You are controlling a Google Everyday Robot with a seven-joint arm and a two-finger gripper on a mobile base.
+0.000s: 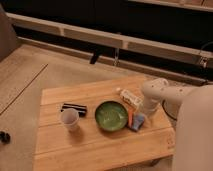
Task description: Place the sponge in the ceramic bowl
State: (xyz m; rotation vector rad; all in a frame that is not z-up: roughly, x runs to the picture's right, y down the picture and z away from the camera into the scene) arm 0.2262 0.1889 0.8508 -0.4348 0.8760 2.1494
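The sponge (138,121), a small light-blue pad, lies on the wooden table (90,150) just right of the ceramic bowl (111,115). The bowl is round, green and glossy, with nothing in it. An orange carrot-like object (130,118) lies between bowl and sponge, touching the sponge's left side. My white arm (156,93) reaches in from the right and bends down over the sponge. The gripper (143,114) hangs just above the sponge's right end, partly hidden by the wrist.
A white oblong packet (129,97) lies behind the bowl, close to the arm. A small white cup (69,119) and a flat black object (73,108) sit left of the bowl. My own body (196,132) fills the right edge. Floor surrounds the table.
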